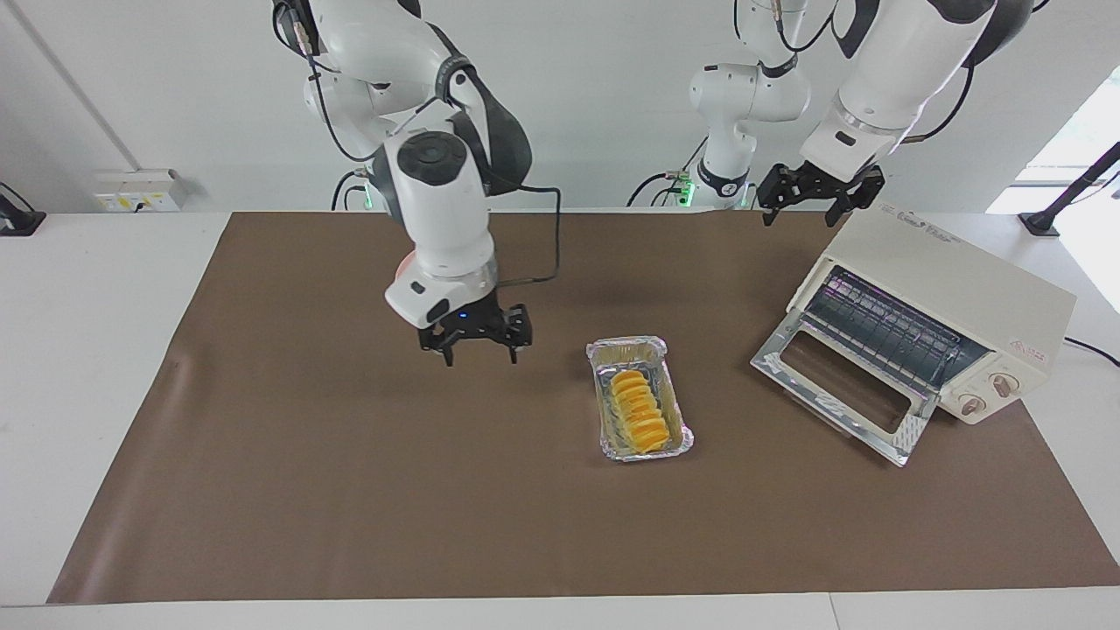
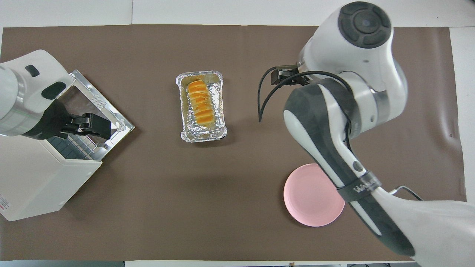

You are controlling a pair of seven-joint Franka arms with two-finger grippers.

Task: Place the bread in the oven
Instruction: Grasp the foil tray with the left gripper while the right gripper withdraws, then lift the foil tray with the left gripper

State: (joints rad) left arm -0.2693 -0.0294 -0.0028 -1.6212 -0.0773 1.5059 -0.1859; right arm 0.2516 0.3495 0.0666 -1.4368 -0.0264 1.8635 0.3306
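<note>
Bread (image 1: 639, 409): one loaf, lying in one foil tray (image 1: 678, 433) mid-desk, not yet in the oven (image 1: 941, 302) (one, door dropped open) at the left arm's end.

Plate (image 2: 313, 194): one, pink.

Right claw (image 1: 477, 343): spread wide, empty, over bare mat beside the tray.

Left claw (image 1: 818, 197): spread wide, empty, above the oven's open door.

Risk: thin foil may buckle under a pinch, tipping the loaf; tray could catch the door's rim.

Pink plate (image 2: 313, 194) partly under right arm
</note>
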